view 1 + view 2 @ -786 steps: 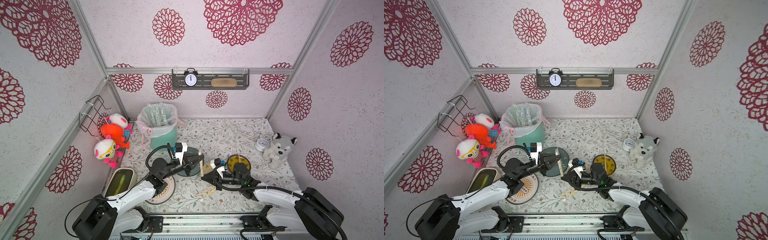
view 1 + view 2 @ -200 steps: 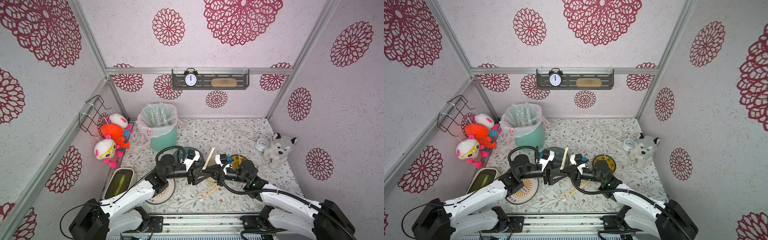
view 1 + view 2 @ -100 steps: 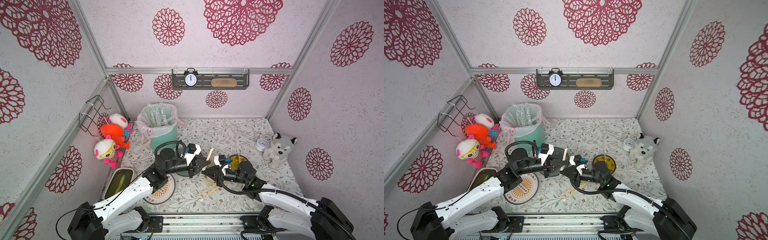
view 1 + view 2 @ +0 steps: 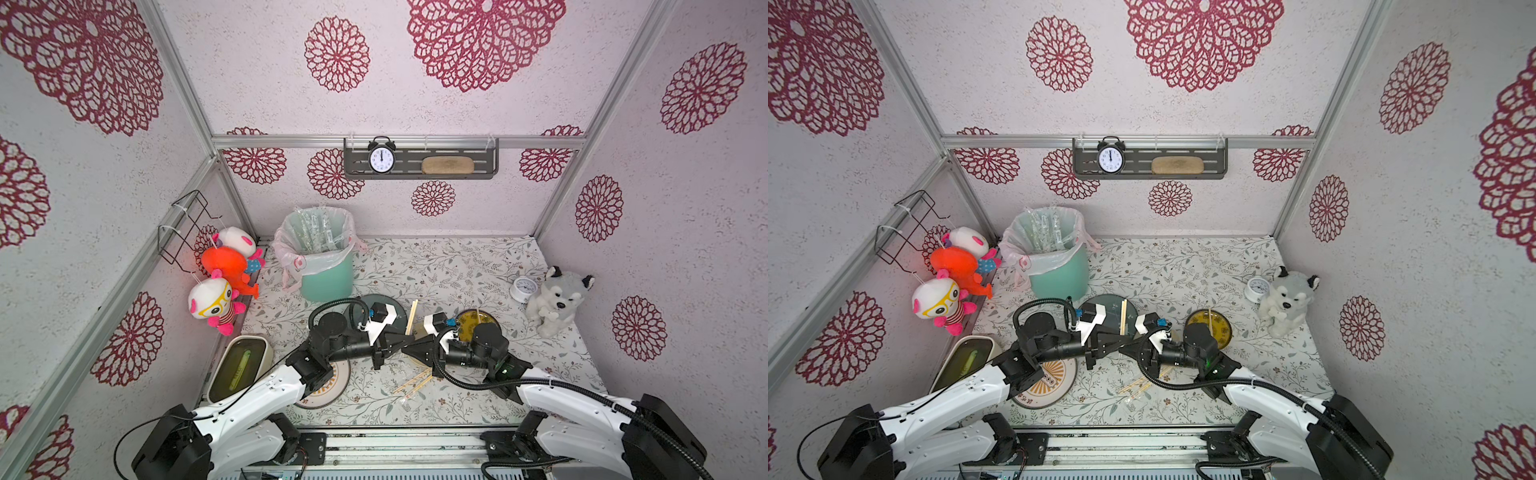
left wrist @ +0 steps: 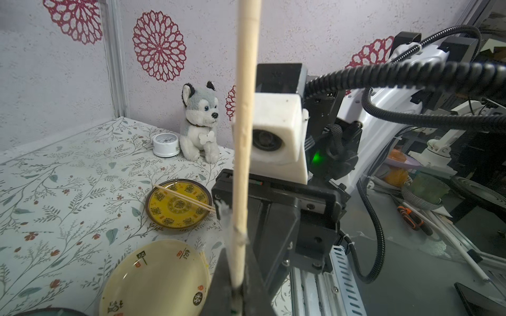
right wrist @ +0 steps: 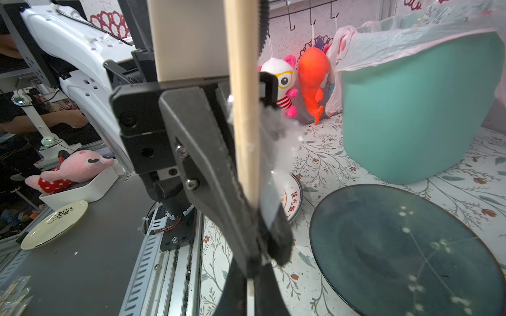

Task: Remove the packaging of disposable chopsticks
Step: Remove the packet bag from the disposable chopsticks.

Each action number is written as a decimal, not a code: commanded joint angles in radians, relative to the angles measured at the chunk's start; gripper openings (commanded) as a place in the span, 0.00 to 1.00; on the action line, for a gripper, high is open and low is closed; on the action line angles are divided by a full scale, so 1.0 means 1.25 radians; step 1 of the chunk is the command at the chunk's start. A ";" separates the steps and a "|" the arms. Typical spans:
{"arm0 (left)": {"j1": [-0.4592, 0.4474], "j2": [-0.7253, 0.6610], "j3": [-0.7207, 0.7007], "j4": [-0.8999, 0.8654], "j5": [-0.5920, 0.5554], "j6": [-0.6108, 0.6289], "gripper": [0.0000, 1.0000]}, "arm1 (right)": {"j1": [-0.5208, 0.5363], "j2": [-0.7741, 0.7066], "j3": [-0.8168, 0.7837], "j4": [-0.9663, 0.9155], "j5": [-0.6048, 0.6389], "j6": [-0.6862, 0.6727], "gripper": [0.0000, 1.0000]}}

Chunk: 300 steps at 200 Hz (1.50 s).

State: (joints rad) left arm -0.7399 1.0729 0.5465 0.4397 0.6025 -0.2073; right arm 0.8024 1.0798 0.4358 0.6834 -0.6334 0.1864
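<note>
Floral desk [image 4: 457,266], midway along, toward its front edge: left gripper [image 4: 397,345] and right gripper [image 4: 410,348] stood tip to tip. Both were clamped tight on the lower end of the upright disposable chopsticks [image 4: 411,318], where the packaging [image 5: 225,219] bunched (which jaws pinched plastic, I couldn't tell). They were presumably opposed so as to pull it off.

Bright, flat, even light all over, hardly any shadows. Both top views are wide-angle, but straight edges stay pretty much straight. On the wrist cams the chopstick [image 5: 244,123] right at the tips of the left gripper [image 5: 236,292] is mushy and out of focus. Stuff farther out past it looks sharp.
</note>
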 commanded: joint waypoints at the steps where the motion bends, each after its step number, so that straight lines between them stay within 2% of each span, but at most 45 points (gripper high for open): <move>1: 0.004 0.002 -0.010 -0.039 -0.006 0.000 0.00 | -0.004 0.000 0.036 0.129 0.003 0.013 0.00; 12: 0.004 0.016 -0.010 -0.031 0.006 -0.008 0.00 | -0.003 0.004 0.035 0.130 0.004 0.018 0.00; 28: 0.005 0.019 -0.025 0.006 -0.024 -0.009 0.00 | -0.003 0.013 0.041 0.105 -0.002 0.018 0.00; 31: 0.006 0.017 -0.027 0.010 -0.032 -0.010 0.00 | -0.004 0.015 0.043 0.099 -0.002 0.016 0.05; 44: 0.022 0.003 -0.026 0.009 -0.048 -0.013 0.00 | -0.004 0.011 0.037 0.080 0.010 0.011 0.40; 55: 0.047 -0.008 -0.026 0.011 -0.029 -0.022 0.00 | -0.005 -0.010 0.018 0.075 0.045 0.010 0.62; 63: 0.067 -0.012 -0.022 0.009 0.011 -0.025 0.00 | -0.007 -0.035 0.002 0.074 0.075 0.011 0.73; 100: 0.080 -0.022 -0.017 -0.027 0.119 0.006 0.00 | -0.022 -0.125 0.021 0.022 0.096 -0.017 0.90; 110: 0.079 -0.019 -0.020 -0.026 0.141 0.005 0.00 | -0.027 -0.122 0.047 0.004 0.092 -0.036 0.98; 121: 0.079 -0.021 -0.029 -0.016 0.141 0.002 0.00 | -0.034 -0.113 0.069 0.003 0.127 -0.024 0.99; 141: 0.080 -0.041 -0.040 -0.026 0.119 0.008 0.00 | -0.042 -0.086 0.129 -0.044 0.128 -0.022 0.99; 191: 0.079 -0.053 -0.046 -0.027 0.127 0.011 0.00 | -0.043 0.017 0.197 -0.013 0.050 -0.004 0.98; 214: 0.080 -0.046 -0.047 -0.020 0.135 0.011 0.00 | -0.043 0.067 0.210 0.046 -0.030 0.024 0.83; 228: 0.080 -0.047 -0.048 -0.022 0.136 0.014 0.00 | -0.043 0.079 0.213 0.069 -0.061 0.036 0.66; 240: 0.080 -0.051 -0.048 -0.029 0.131 0.017 0.00 | -0.043 0.081 0.213 0.071 -0.077 0.037 0.48; 259: 0.080 -0.054 -0.052 -0.030 0.134 0.018 0.00 | -0.043 0.071 0.199 0.080 -0.067 0.040 0.47; 281: 0.080 -0.050 -0.055 -0.027 0.134 0.017 0.00 | -0.043 0.048 0.182 0.088 -0.045 0.039 0.51; 293: 0.080 -0.048 -0.057 -0.025 0.130 0.015 0.00 | -0.043 0.044 0.183 0.088 -0.052 0.041 0.42; 300: 0.080 -0.047 -0.058 -0.023 0.130 0.015 0.00 | -0.044 0.045 0.186 0.085 -0.057 0.043 0.33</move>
State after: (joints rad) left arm -0.6365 1.0153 0.4900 0.3981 0.7521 -0.2092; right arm 0.7525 1.1744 0.6571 0.7265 -0.6838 0.2352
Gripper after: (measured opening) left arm 0.069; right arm 0.436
